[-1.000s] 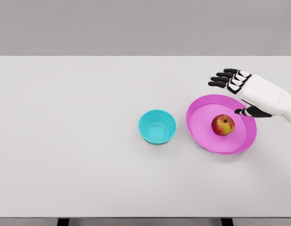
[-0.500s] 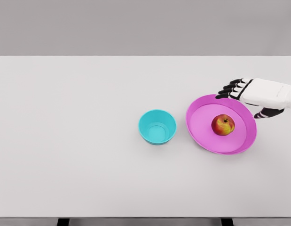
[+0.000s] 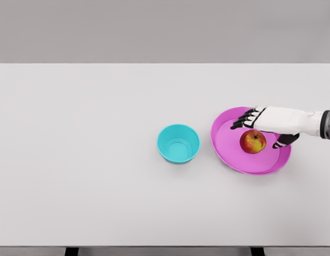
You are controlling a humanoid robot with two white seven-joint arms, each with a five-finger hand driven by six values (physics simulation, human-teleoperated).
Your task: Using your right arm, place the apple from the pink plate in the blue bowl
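Your right hand (image 3: 263, 128) has dropped from the upper right of the frame to hang right over the apple (image 3: 252, 141), fingers (image 3: 240, 121) spread and thumb out on the other side, holding nothing yet. The apple hasn't budged and sits right of centre on the pink plate (image 3: 228, 152). Looks like the grab is next; the blue bowl (image 3: 178, 143) waits just left on the counter (image 3: 90, 160).
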